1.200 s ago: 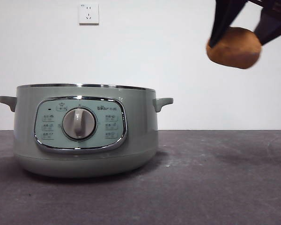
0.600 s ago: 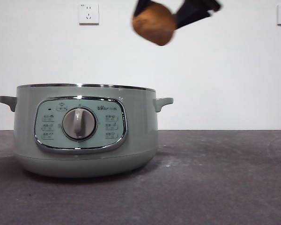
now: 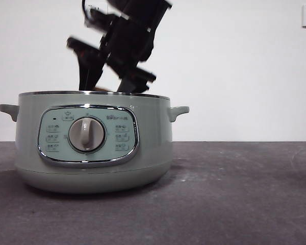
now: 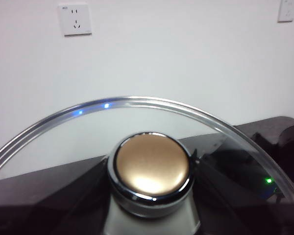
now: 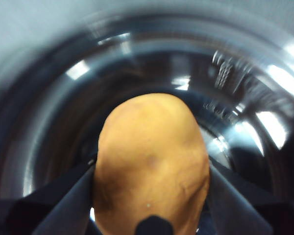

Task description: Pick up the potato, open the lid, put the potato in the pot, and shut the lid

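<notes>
right end effector (image 3: 106,88) | moved left, lowered potato (image 5: 151,161) into pot (image 3: 92,148)

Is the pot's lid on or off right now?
Off. The front view shows the pot with a bare open rim, the right hand dipping in. The lid fills the left wrist view, held away.

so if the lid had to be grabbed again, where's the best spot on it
By the knob at the centre of the lid, coming from above. It is the only raised part, small and round; the glass dome and chrome rim look too wide and smooth. The left gripper seems to hold it there already, though its jaws are hidden.
</notes>
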